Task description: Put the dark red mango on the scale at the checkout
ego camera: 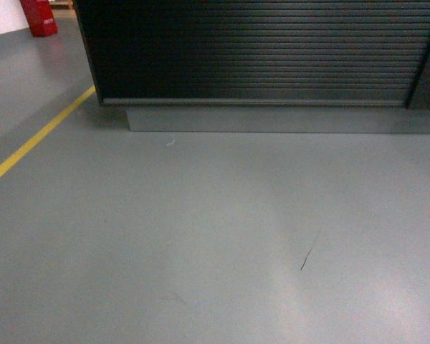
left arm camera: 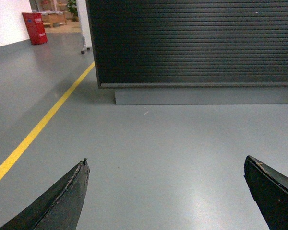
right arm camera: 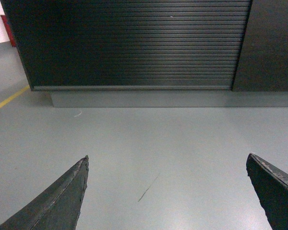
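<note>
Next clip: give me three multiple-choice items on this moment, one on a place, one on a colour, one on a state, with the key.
1. Where does the checkout stand in the head view?
A. Ahead, top of view
B. Bottom left
C. Out of sight

2. What colour is the floor line?
A. White
B. Yellow
C. Blue

3. How is the left claw?
A. Shut on a mango
B. Shut, empty
C. Open, empty

Key: 1 A, its ribbed front fills the top; 2 B, a yellow stripe at left; 3 C, fingers wide apart over bare floor.

Grey floor [ego camera: 201,236], yellow line [ego camera: 36,136] at left; red bin, perhaps [left arm camera: 34,28], far back.
</note>
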Robot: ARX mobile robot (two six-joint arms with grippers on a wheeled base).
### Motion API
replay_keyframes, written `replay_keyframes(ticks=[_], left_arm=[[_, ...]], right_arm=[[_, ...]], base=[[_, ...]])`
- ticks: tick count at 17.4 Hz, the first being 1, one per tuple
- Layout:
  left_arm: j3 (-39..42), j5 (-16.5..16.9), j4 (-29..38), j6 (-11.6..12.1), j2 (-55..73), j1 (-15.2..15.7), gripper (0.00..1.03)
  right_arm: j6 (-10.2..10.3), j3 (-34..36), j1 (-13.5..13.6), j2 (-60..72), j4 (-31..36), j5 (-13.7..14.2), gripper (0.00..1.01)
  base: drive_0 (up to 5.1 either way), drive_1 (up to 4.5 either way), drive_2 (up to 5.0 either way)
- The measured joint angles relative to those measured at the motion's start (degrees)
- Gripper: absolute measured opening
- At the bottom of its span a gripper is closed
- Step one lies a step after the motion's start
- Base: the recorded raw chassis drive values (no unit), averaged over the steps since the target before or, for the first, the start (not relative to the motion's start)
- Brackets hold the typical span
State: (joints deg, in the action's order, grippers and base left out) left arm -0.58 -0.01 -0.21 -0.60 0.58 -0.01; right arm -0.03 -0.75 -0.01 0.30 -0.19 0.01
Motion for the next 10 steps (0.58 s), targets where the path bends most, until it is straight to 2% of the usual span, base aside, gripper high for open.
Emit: replay_keyframes(ticks=[10], left_arm=[[0.0, 0.0, 0.0, 0.0, 0.0, 0.0, 0.98]], right_arm=[[0.0, 0.0, 0.0, 0.0, 0.0, 0.0, 0.98]], base=[[-0.1, 2.76, -3.0]])
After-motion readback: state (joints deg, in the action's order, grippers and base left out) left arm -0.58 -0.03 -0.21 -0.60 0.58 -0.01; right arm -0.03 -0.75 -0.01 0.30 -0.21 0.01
